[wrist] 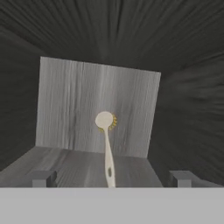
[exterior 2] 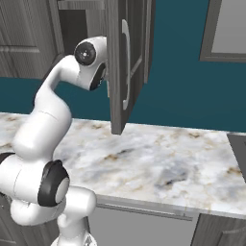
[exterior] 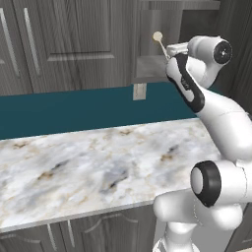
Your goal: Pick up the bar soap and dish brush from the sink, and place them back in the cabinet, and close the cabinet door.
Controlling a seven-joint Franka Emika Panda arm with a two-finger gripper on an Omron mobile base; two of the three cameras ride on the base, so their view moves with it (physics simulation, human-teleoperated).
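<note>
Hand view: brush (wrist: 106, 144) is seen upright inside cabinet (wrist: 96, 105), between spread fingertips (wrist: 41, 177).
Jaws: spread wide, nothing pinched.
Door (exterior 2: 122, 62): swung open.

Both base views look forward and down over the marble surface (exterior: 88, 162) from behind the arm, one from each side, sharing it and the open cabinet (exterior: 150, 66). The hand view sits close inside that cabinet, facing its back wall.
</note>
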